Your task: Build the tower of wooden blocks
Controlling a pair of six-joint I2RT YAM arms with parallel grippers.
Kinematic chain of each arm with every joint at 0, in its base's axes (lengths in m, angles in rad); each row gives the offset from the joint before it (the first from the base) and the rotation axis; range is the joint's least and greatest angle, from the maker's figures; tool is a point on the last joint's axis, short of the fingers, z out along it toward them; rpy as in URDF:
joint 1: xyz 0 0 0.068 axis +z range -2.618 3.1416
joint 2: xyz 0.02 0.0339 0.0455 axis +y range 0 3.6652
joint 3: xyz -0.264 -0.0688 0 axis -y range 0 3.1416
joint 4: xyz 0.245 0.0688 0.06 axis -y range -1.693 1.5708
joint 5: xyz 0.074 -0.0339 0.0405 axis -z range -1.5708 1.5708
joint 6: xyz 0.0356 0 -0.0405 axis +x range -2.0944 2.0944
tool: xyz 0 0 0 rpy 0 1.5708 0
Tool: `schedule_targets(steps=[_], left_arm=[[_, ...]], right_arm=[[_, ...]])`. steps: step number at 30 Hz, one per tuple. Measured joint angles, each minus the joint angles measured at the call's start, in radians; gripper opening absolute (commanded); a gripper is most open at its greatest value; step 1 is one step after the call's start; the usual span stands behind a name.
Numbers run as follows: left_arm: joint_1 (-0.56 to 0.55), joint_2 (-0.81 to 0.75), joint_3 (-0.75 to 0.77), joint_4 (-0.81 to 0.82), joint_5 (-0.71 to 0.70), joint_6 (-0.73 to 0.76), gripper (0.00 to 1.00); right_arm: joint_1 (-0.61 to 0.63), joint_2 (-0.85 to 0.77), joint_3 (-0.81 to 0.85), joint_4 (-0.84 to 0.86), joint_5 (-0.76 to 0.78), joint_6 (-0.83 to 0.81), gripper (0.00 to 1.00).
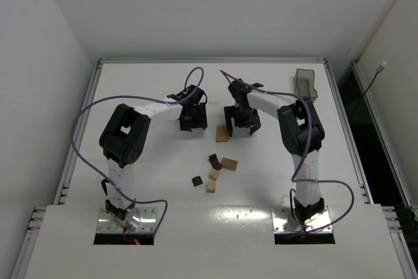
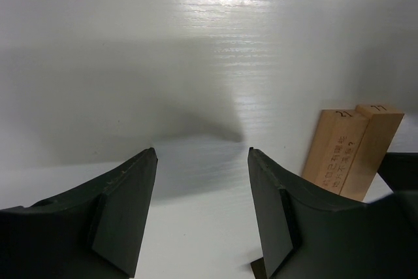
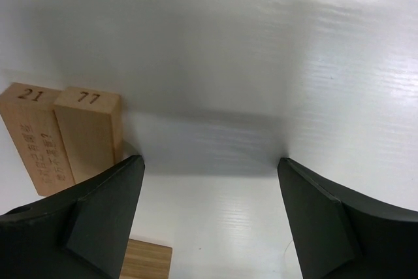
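Left base (image 1: 127,219) and right base (image 1: 302,217) sit at 6 o'clock on the table (image 1: 150,76), with both arms reaching toward 12.

So far the tower (image 1: 223,134) is two tan bars touching side by side. They look to be lying flat, long axis level, though from above you can't be sure. It sits near table centre, between the two end effectors.
- **Left end effector** (image 1: 192,119): the tower is at its 4 o'clock, near.
- **Right end effector** (image 1: 240,123): the tower is at its 8 o'clock, just beside, so right is the nearer arm.

In the right wrist view the right end effector (image 3: 210,161) is spread wide with nothing in the gap. The tower (image 3: 62,135) is outside at 9 o'clock, next to one finger (image 3: 98,227). In the left wrist view the left end effector (image 2: 202,155) is spread and empty, with the tower (image 2: 349,151) outside at 3 o'clock. No contact is visible in either view.

Five loose blocks (image 1: 214,174), tan and dark, are scattered at 6 o'clock of the tower, toward the bases.

My read is that the tower is barely begun and you fetch a loose one next. The tan one (image 1: 229,163) at 7 o'clock of the right end effector looks the closest pick. Its long axis runs roughly 9-to-3, so close across it. Mind the tower when you return. Ignore the bin (image 1: 304,83) at 2 o'clock.
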Motion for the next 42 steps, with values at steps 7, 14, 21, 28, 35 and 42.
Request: schedule_targets(steps=[7,14,21,28,35,42], left_arm=[[0.007,-0.073,-0.101,0.012,-0.043,0.015,0.57],[0.046,-0.14,-0.176,-0.025,-0.063,0.144,0.68],[0.084,-0.337,-0.251,-0.033,-0.016,0.288,0.82],[0.105,-0.42,-0.256,-0.033,-0.013,0.364,0.93],[0.2,-0.439,-0.256,-0.066,-0.001,0.397,0.94],[0.416,-0.481,-0.256,-0.076,0.06,0.399,0.94]], right_arm=[[-0.067,-0.139,-0.185,0.058,0.064,-0.024,0.8],[-0.173,-0.364,-0.227,0.073,0.016,-0.308,0.9],[-0.036,-0.749,-0.309,0.061,-0.206,-0.67,0.93],[0.238,-0.802,-0.319,-0.002,-0.426,-0.944,0.73],[0.515,-0.712,-0.384,-0.024,-0.491,-1.175,0.59],[0.645,-0.625,-0.504,0.048,-0.454,-1.366,0.51]])
